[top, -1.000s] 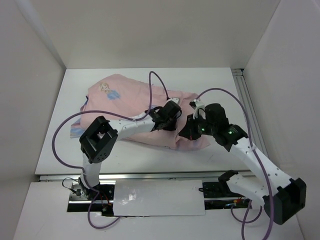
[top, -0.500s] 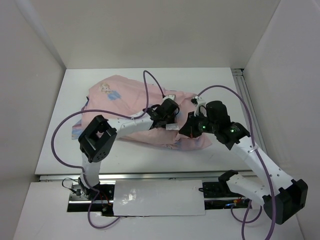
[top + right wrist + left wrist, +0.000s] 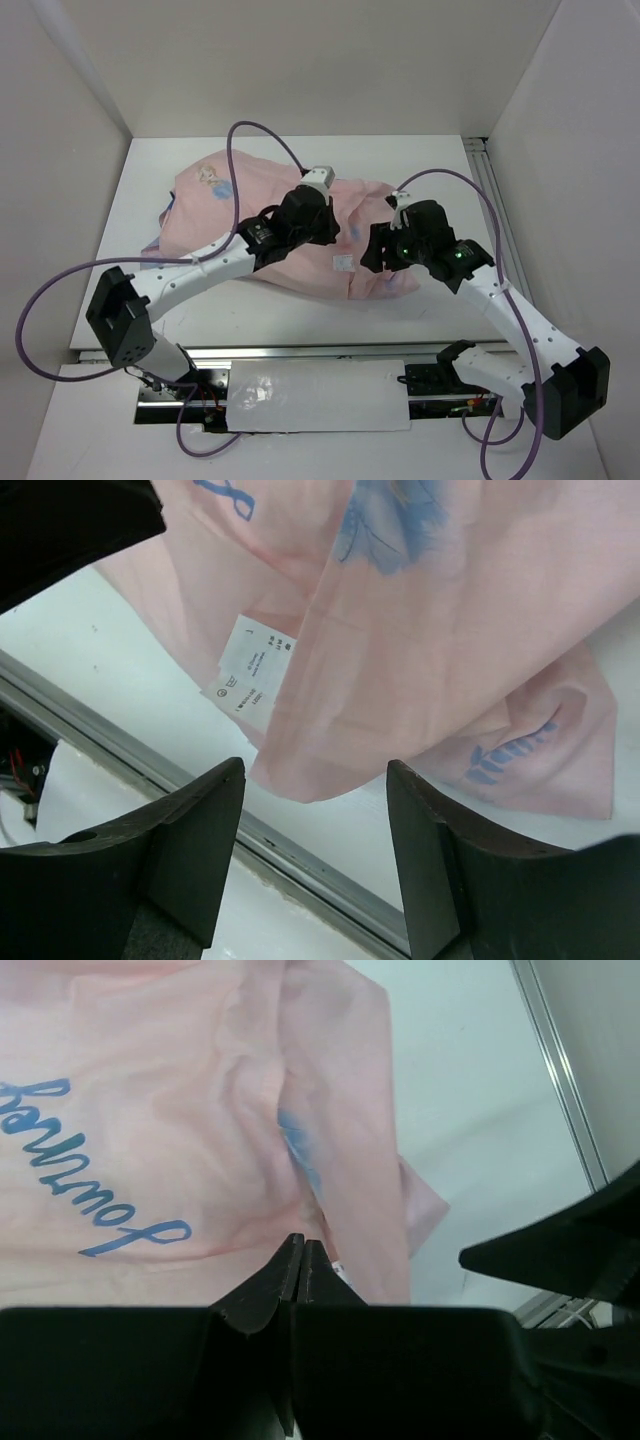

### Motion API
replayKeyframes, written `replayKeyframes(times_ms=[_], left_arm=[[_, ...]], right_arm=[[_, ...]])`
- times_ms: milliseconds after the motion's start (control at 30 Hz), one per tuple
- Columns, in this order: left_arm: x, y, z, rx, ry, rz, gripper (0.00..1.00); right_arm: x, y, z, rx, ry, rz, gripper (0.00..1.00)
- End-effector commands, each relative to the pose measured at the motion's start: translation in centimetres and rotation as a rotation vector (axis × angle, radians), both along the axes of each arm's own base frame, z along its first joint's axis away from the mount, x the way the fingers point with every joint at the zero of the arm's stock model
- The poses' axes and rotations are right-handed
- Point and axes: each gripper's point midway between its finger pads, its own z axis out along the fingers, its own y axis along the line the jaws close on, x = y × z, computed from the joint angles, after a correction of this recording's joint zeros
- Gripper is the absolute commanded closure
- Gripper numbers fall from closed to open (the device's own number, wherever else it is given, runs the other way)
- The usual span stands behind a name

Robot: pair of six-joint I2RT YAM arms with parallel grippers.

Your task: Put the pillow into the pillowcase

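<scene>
The pillowcase [image 3: 250, 215] lies pale pink side up across the middle of the table, rumpled and bulging, with blue script and prints on it [image 3: 150, 1130]. Its white label [image 3: 250, 670] hangs at the near edge. The pillow is hidden in every view. My left gripper [image 3: 325, 228] hovers over the pillowcase's middle, and its fingertips [image 3: 303, 1245] are pressed together with nothing between them. My right gripper [image 3: 375, 250] stands open just above the pillowcase's near right corner [image 3: 320, 750]. The cloth lies beyond its fingers [image 3: 215, 810], outside them.
A metal rail [image 3: 330, 875] runs along the table's near edge, just under the right gripper. Another rail [image 3: 492, 210] lines the right side. White walls close in the table on three sides. Purple cables [image 3: 260, 135] loop above both arms.
The right gripper has opened, and the cloth corner now lies free in front of it. The left arm has stretched out, and its shut gripper has risen over the pillowcase.
</scene>
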Motion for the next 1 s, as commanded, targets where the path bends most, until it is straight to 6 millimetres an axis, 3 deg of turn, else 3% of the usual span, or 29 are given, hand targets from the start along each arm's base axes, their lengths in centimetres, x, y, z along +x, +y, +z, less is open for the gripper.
replayKeyframes(times_ms=[0,100,133,167,200,233,267,300,367,400,433,467,500,533,633,667,767,800,833,933,967], left_arm=[[-0.4,-0.2,0.1,0.028,-0.048,-0.034,1.0],[-0.1,-1.6,-0.4,0.035,-0.05,-0.089,1.0],[0.2,-2.0,-0.7,0.044,-0.042,-0.089,0.93],[0.4,-2.5,-1.0,0.066,-0.042,-0.097,0.71],[1.6,-2.4,-0.3,0.086,-0.061,-0.05,0.62],[2.4,-2.6,-2.2,0.138,-0.038,-0.026,0.52],[2.9,-2.8,-2.5,0.168,-0.039,-0.005,0.36],[4.1,-3.2,-1.0,0.168,-0.066,0.03,0.34],[5.5,-2.7,-2.9,0.261,-0.059,0.087,0.29],[6.4,-3.3,-2.0,0.253,-0.078,0.105,0.28],[6.8,-2.9,-2.5,0.299,-0.078,0.121,0.28],[7.1,-2.8,-2.9,0.32,-0.075,0.132,0.29],[7.6,-2.7,-4.6,0.367,-0.059,0.148,0.31],[8.4,-2.4,-3.9,0.37,-0.073,0.208,0.37],[8.9,-1.2,-4.8,0.429,-0.039,0.315,0.49],[8.9,-0.8,-4.9,0.443,-0.039,0.322,0.62],[9.5,-0.3,-4.8,0.443,-0.046,0.357,0.8],[9.4,-0.2,-5.3,0.46,-0.036,0.354,0.92],[9.3,0.1,-5.2,0.466,-0.03,0.367,0.98],[9.2,0.2,-3.6,0.434,-0.04,0.378,1.0],[9.0,0.4,-3.3,0.431,-0.042,0.378,1.0]], right_arm=[[1.1,-0.5,2.4,-0.002,-0.091,-0.031,0.34],[1.3,-0.6,1.8,-0.013,-0.086,-0.04,0.36],[1.2,-0.5,1.2,-0.017,-0.066,-0.033,0.37],[1.5,-0.4,0.9,-0.025,-0.067,-0.027,0.37],[1.1,-0.3,0.5,-0.021,-0.053,-0.015,0.37],[1.1,-0.2,0.2,-0.021,-0.041,-0.008,0.37],[1.0,-0.2,-0.2,-0.025,-0.033,-0.007,0.37],[0.8,0.0,-0.1,-0.021,-0.034,0.014,0.37],[0.3,0.2,-0.6,-0.014,-0.015,0.032,0.37],[0.2,0.3,-0.6,-0.012,-0.017,0.046,0.37],[-0.2,0.5,-0.9,-0.007,-0.005,0.071,0.37],[-0.4,0.7,-0.9,0.001,-0.002,0.081,0.37],[-0.5,0.8,-0.8,0.009,0.002,0.091,0.37],[-0.8,1.1,-0.8,0.017,0.001,0.12,0.37],[-1.3,1.3,-0.8,0.027,0.002,0.148,0.37],[-1.5,1.2,-1.2,0.023,0.011,0.148,0.36],[-1.6,1.3,-1.5,0.022,0.009,0.164,0.33],[-1.3,1.3,-1.7,0.017,0.005,0.157,0.33],[-1.0,1.4,-2.1,0.018,0.003,0.157,0.33],[0.5,1.5,-3.0,0.009,-0.024,0.123,0.33],[1.0,1.6,-3.1,0.01,-0.028,0.109,0.37]])
